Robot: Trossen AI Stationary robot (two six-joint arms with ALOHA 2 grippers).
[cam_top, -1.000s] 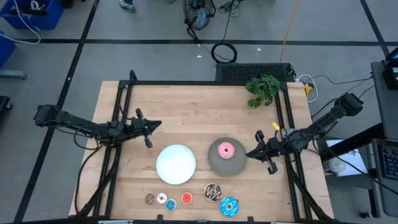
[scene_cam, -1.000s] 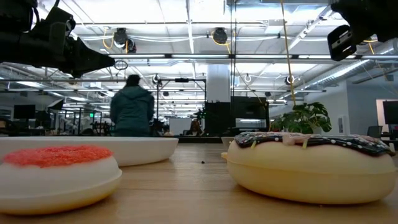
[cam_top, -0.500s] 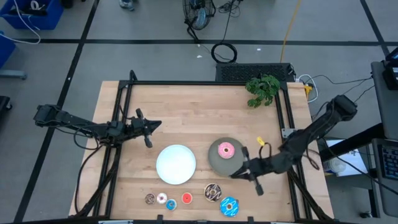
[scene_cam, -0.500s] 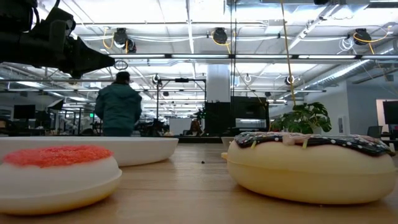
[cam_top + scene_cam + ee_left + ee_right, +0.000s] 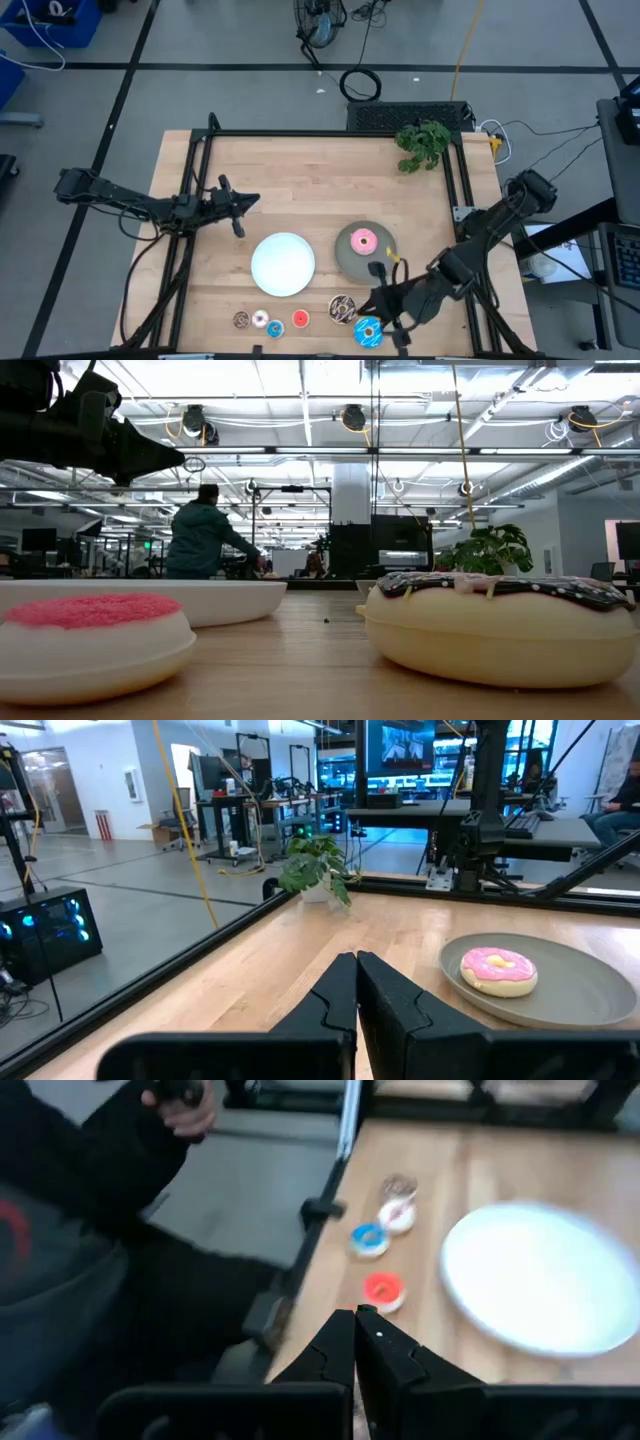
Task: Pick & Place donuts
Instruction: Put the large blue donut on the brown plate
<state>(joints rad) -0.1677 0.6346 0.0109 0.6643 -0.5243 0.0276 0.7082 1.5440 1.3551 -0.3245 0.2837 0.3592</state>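
one pink-frosted toy ring donut [image 5: 363, 240] sits on the round grey plate [image 5: 345, 262]; six others lie along the wooden desk [image 5: 300, 180] front edge, round white plate [image 5: 283, 264] bare. right end effector [image 5: 381, 300] closed, holding nothing, high over the table by the blue-frosted ring donut [image 5: 368, 332]; left end effector [image 5: 248, 202] closed, idle.

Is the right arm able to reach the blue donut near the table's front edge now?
Probably yes. The right pincer, shut, hangs high over the table by the blue donut, with nothing between them. It must open first. The left pincer waits far away.
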